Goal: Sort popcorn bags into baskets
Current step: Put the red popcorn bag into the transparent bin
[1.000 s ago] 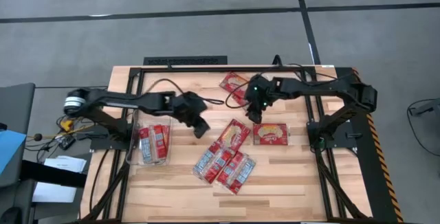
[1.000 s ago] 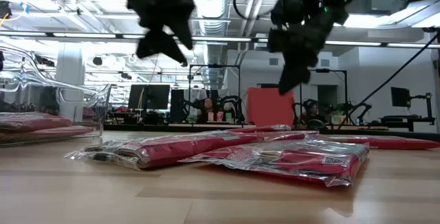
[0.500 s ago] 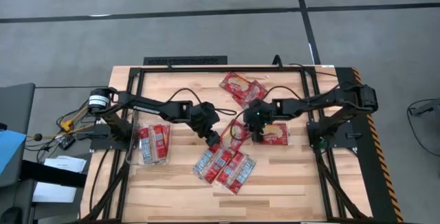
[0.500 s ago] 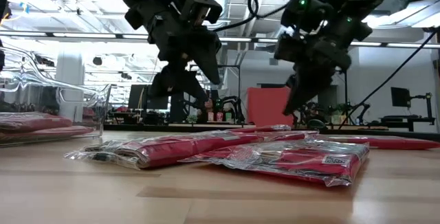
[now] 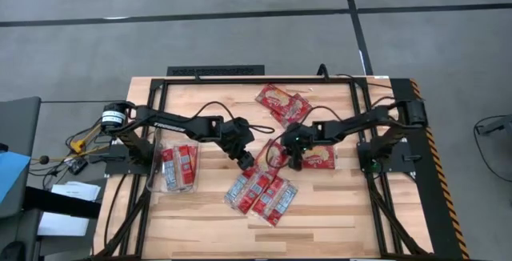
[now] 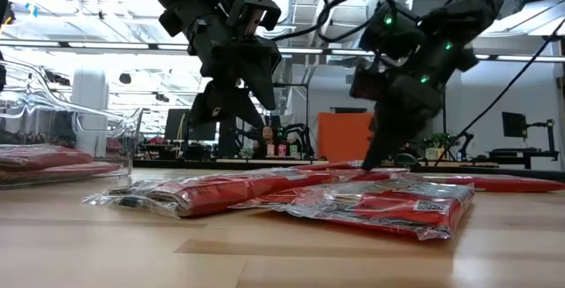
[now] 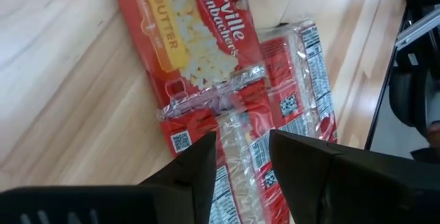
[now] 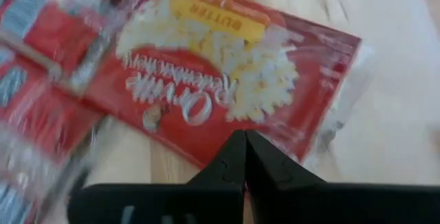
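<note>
Red popcorn bags (image 5: 264, 187) unmoved, right hand (image 5: 293, 162) lowered since.

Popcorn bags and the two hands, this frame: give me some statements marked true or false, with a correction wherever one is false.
1. The clear tub at the table's left already holds popcorn bags. True.
2. The left hand grips a bag lifted off the table. False: its fingers are apart, over bags lying flat on the wood.
3. The right hand is down among the bags near the table's middle, its fingers together. True.
4. Two bags lie apart from the rest near the table's far edge. True.
5. The butter bag beside the right hand lies with its printed back up. False: its popcorn picture faces up.
</note>
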Motion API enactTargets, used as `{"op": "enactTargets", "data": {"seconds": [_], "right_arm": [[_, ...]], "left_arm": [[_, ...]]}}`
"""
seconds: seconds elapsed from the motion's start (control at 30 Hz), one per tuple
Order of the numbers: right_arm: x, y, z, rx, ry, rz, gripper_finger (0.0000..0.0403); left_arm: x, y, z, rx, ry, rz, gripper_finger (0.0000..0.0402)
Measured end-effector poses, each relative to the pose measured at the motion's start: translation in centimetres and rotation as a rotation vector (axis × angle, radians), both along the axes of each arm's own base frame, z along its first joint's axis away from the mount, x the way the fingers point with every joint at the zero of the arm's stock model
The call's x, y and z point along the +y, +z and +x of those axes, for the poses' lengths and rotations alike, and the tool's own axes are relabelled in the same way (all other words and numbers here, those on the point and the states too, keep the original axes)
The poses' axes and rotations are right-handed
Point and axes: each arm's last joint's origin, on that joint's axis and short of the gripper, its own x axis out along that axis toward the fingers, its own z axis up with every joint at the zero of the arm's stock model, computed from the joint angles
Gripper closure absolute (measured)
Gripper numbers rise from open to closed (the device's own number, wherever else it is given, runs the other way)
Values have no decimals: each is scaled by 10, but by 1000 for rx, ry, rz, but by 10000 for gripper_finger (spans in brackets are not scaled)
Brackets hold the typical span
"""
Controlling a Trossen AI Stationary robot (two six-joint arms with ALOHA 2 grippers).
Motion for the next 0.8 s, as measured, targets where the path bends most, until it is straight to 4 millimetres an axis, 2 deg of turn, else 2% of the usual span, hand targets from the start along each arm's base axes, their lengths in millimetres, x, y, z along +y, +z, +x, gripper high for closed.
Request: {"op": "enactTargets", "data": {"seconds": [0.1,0.2,0.37,0.5,0.63,0.8], "right_arm": [[4,-7,6,-8,3,3,393],[-1,-11,12,-1,-49,-31,389],[-31,-10,19,4,-174,-68,365],[-55,-8,19,3,-247,-63,365],[-68,-8,16,-1,-286,-66,379],[-74,-7,15,-9,-271,-62,386]], "left_arm": [[0,0,0,-3,-15,-2,281],[2,-1,-1,-1,-27,20,281],[12,-3,-4,40,26,67,281],[23,-4,-5,61,130,144,281],[35,-5,-6,73,241,221,281],[60,-14,0,27,291,167,262]]}}
